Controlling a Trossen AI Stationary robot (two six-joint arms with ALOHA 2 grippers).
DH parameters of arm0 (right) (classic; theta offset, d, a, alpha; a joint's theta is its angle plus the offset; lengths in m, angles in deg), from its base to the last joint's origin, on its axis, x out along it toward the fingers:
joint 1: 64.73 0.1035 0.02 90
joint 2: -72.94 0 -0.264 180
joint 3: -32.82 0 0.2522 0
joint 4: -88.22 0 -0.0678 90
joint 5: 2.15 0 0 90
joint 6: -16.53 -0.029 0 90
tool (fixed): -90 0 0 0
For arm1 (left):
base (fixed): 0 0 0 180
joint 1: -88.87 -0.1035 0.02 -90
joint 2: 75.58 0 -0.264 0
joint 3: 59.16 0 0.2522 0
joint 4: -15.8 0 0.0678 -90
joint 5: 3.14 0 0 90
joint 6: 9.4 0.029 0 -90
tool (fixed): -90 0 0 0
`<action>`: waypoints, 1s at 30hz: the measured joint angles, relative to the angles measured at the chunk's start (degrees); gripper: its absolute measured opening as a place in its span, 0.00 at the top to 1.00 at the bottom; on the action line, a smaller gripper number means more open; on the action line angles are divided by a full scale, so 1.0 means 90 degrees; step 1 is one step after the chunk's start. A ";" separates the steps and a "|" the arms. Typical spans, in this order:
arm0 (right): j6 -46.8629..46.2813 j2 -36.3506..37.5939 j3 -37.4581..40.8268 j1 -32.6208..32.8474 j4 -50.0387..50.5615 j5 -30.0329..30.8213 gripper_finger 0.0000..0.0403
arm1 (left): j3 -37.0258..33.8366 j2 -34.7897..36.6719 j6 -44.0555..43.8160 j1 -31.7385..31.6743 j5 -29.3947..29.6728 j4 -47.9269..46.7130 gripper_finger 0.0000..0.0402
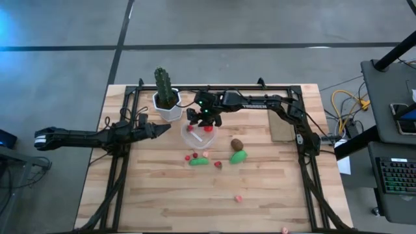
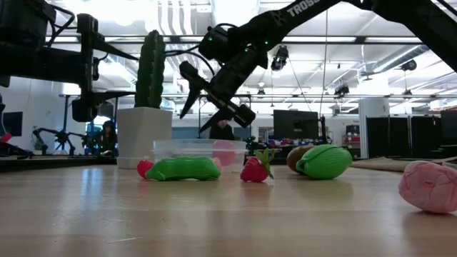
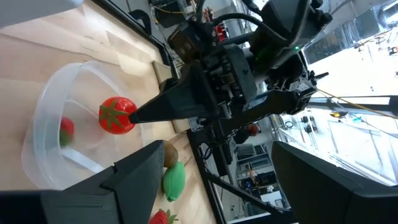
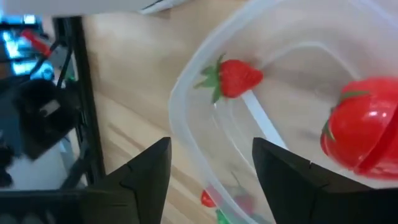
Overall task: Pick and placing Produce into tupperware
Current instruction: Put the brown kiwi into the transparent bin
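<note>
Room: we see a grey concrete floor around the wooden bench (image 1: 162, 195), with a keyboard (image 1: 396, 177) on a side desk past the bench's right edge.
Bench: light planks carry a black frame (image 1: 214, 89) along the far and side edges.
Cactus: a green cactus (image 1: 165, 84) stands upright in a white pot (image 1: 170, 109) near the far edge, just beside the tupperware.
Tupperware: the clear tupperware (image 1: 192, 138) sits near the middle of the far half; in it we see a red tomato (image 4: 364, 134), a strawberry (image 4: 233, 78) and a white strip (image 4: 261, 121).
Right gripper: the right gripper (image 1: 201, 121) hangs over the tupperware's far rim, its pincer parted and empty, the tomato below and beside the fingers (image 4: 146, 171).
Left gripper: the left gripper (image 1: 151, 130) waits near the left edge, pointing at the tupperware; we see its pincer spread and holding nothing.
Loose produce: a green oblong piece (image 1: 199, 160) with small red bits (image 1: 190, 156), a brown oval (image 1: 237, 143), another green piece (image 1: 238, 156) touching it, and a small dark piece (image 1: 218, 165) lie on the near side of the tupperware.
Strays: a pink bit (image 1: 238, 197) lies well apart toward the near edge, another (image 1: 284, 229) at the near edge.
</note>
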 joint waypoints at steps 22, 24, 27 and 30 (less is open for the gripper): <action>0.4947 0.2048 0.0018 0.1106 0.5825 0.2492 0.34 | 0.0000 -0.0085 0.0007 0.0000 -0.0082 0.0002 0.29; 0.4643 0.2019 0.0124 0.1106 0.5440 0.2567 0.29 | 0.0000 -0.0110 0.0000 0.0001 -0.0082 0.0005 0.29; 0.3877 0.1753 0.0323 0.1071 0.5200 0.2318 0.24 | 0.0000 -0.0101 -0.0032 0.0000 -0.0083 0.0031 0.29; 0.3347 0.1415 0.0590 0.1033 0.5338 0.2100 0.22 | 0.0029 -0.0077 -0.0172 0.0002 -0.0087 0.0046 0.29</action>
